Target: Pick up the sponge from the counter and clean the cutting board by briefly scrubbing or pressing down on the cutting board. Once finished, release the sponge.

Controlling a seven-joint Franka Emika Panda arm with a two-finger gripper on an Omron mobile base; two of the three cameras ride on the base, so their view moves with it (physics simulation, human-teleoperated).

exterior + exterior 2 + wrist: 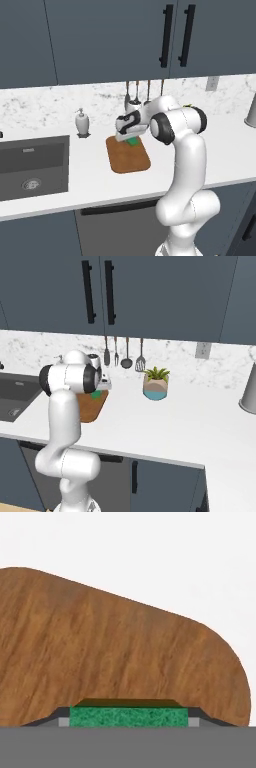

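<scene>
I am clamping the sponge (128, 716) between the fingers of my claw (128, 722), holding it just over the cutting board (120, 657) beneath me, so pressing down should scrub the wood.

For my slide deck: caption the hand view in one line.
Gripper holding the green sponge over the brown wooden cutting board on the white counter.

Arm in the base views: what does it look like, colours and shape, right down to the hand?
The arm is glossy white, built of thick rounded segments with bulbous elbows. Dark grey to black bands and round caps mark its joints, seen from both base cameras. No cables or lettering can be made out. The hand is a blocky white piece with black patches; in the hand view its fingertips show as small grey tabs.
</scene>
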